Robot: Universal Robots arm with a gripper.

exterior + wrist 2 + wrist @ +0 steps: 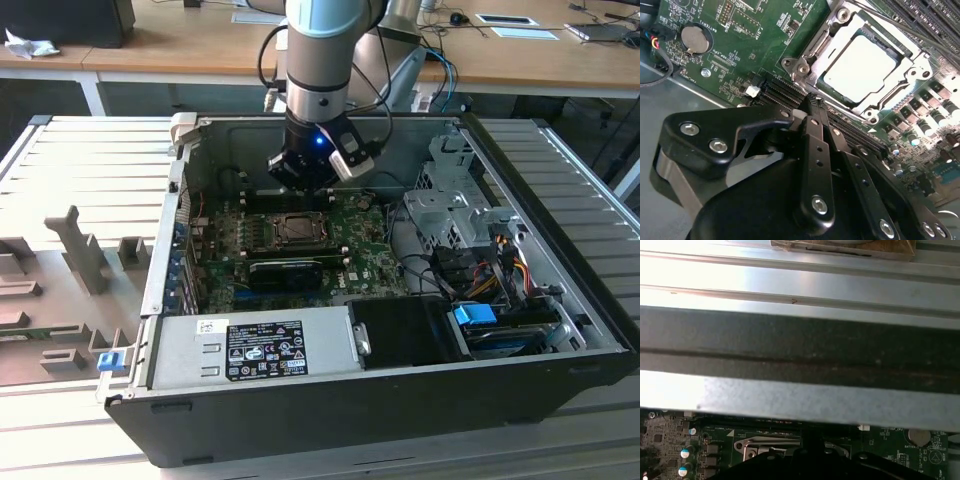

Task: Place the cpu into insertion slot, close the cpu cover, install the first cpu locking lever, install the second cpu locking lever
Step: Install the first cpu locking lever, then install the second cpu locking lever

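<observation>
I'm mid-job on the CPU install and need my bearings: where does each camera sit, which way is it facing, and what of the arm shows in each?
Exterior view: off the arm, above and in front of the open computer case, looking down into it; the arm's wrist and gripper hang over the motherboard.
Second wrist view: on the arm, looking down past the shut fingers at the cpu under the cpu cover.
First wrist view: on the arm, facing the case wall, the gripper's black body along one edge.
Shared: both wrist views show the socket and coin battery.
</observation>
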